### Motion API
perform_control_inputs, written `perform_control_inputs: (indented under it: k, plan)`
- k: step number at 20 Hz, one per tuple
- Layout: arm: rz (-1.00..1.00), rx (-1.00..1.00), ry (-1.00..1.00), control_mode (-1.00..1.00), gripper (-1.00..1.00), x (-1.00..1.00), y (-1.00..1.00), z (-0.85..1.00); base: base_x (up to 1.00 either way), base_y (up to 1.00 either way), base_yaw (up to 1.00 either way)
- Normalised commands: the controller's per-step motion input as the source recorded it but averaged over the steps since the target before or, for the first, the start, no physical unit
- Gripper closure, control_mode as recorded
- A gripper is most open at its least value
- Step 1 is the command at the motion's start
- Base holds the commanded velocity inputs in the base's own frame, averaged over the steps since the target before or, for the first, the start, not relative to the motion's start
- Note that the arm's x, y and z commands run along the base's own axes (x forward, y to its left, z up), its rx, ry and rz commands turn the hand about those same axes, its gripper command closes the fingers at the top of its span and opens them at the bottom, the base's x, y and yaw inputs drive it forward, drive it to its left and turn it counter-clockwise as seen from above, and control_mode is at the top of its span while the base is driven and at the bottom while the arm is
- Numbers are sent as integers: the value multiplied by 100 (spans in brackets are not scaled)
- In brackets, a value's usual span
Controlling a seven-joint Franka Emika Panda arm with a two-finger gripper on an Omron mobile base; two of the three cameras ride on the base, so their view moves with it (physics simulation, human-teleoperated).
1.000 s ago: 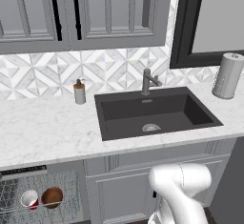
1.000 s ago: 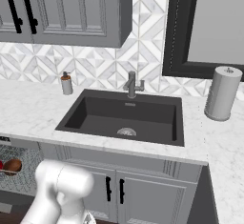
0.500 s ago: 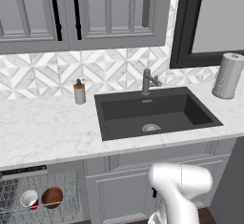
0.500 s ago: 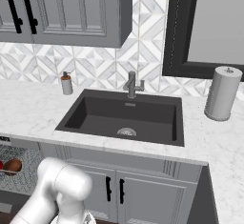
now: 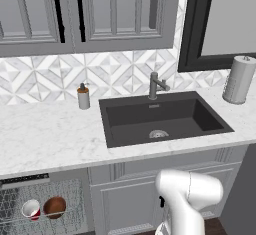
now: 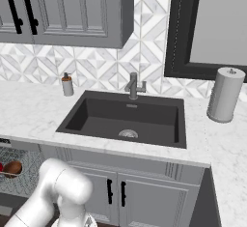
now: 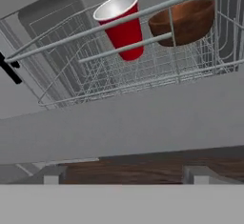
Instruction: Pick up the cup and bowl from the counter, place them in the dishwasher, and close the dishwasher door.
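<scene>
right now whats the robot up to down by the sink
The white arm is reaching low in front of the open dishwasher, left of the sink. The red cup and the brown bowl already sit side by side in its wire rack, and nothing is held: the gripper is open with both fingertips free, pointing over the lowered dishwasher door. What seems left is swinging that door shut.

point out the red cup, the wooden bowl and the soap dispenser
red cup (image 7: 123, 25), hand view, on its red side wall
wooden bowl (image 7: 183, 23), hand view, on its outer side
soap dispenser (image 5: 83, 98), left base view, on its body
</scene>
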Motion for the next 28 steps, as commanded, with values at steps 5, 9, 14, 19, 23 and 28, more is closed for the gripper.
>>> perform_control_inputs:
  k: [5,9,14,19,23,28]
  plan:
    - [7,-2,0,-100,-100,-23,0,-43,0,0,0]
    - [1,-5,0,-100,-100,9,0,-45,0,0,0]
    - [2,-1,-8,-100,-100,20,0,-21,0,0,0]
    - [1,0,-19,-100,-100,6,-6,-5,0,0,0]
    - [0,0,-16,-100,-100,10,-11,-4,0,0,0]
    - [0,0,-4,-100,-100,34,-19,-16,0,0,0]
